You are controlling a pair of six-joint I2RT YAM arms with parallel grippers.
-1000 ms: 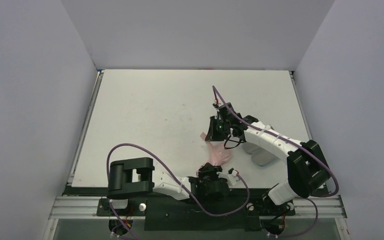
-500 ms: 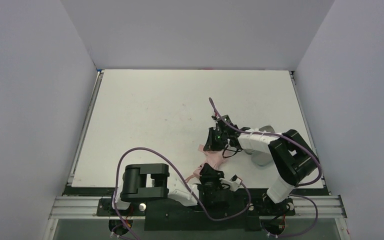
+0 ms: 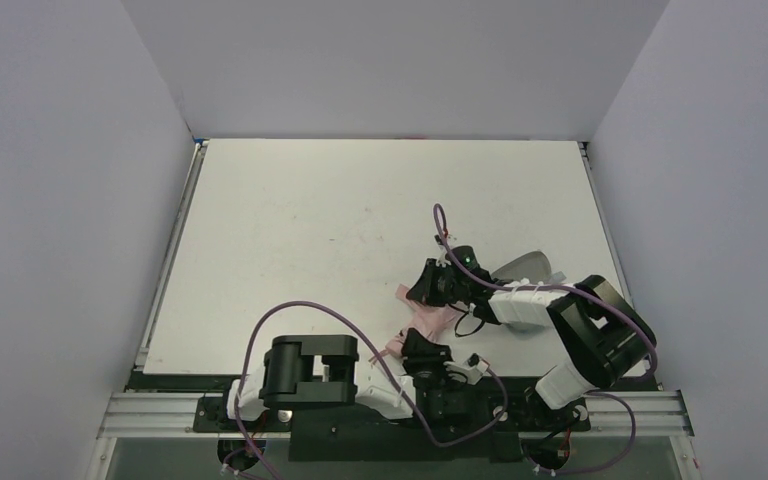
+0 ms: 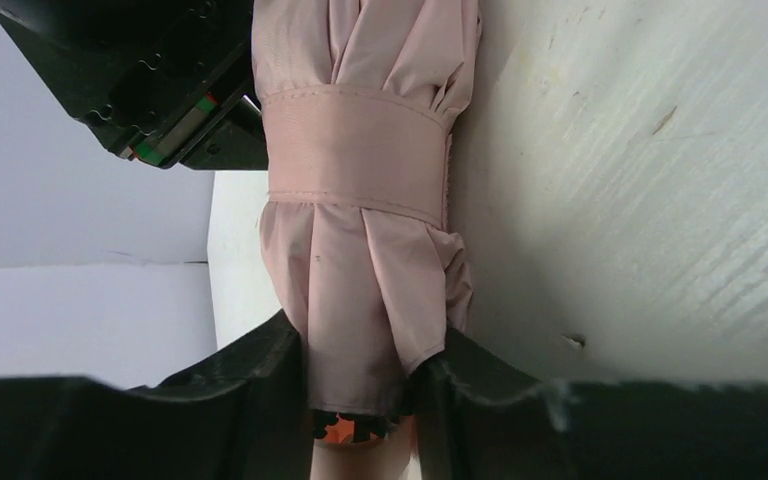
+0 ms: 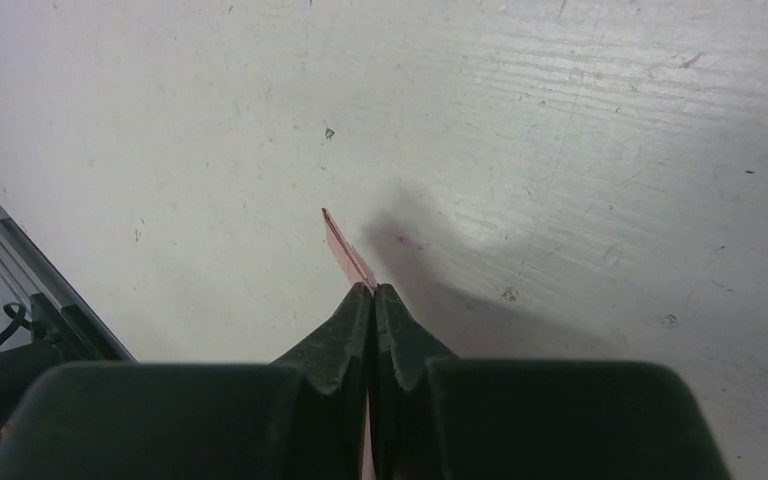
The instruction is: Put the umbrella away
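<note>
The umbrella (image 3: 423, 322) is folded, its salmon-pink canopy bundled and bound by a pink band (image 4: 355, 150). It lies near the table's front edge between both arms. My left gripper (image 3: 416, 350) is partly open around its near end, and in the left wrist view both fingers (image 4: 270, 365) press the fabric (image 4: 360, 270). My right gripper (image 3: 422, 290) sits just beyond the umbrella's far end. In the right wrist view it (image 5: 372, 290) is shut on a thin pink strap (image 5: 345, 245) that sticks out past the fingertips. The handle is hidden.
A pale oblong rounded case (image 3: 523, 267) lies on the table right of the umbrella, partly under my right arm. The table's front rail (image 3: 160, 405) runs close behind the left gripper. White walls enclose the table on three sides.
My right arm has folded back, bringing its gripper and the pink strap nearer the front edge. The left arm has turned its gripper nearly in place. The umbrella stays between them.
</note>
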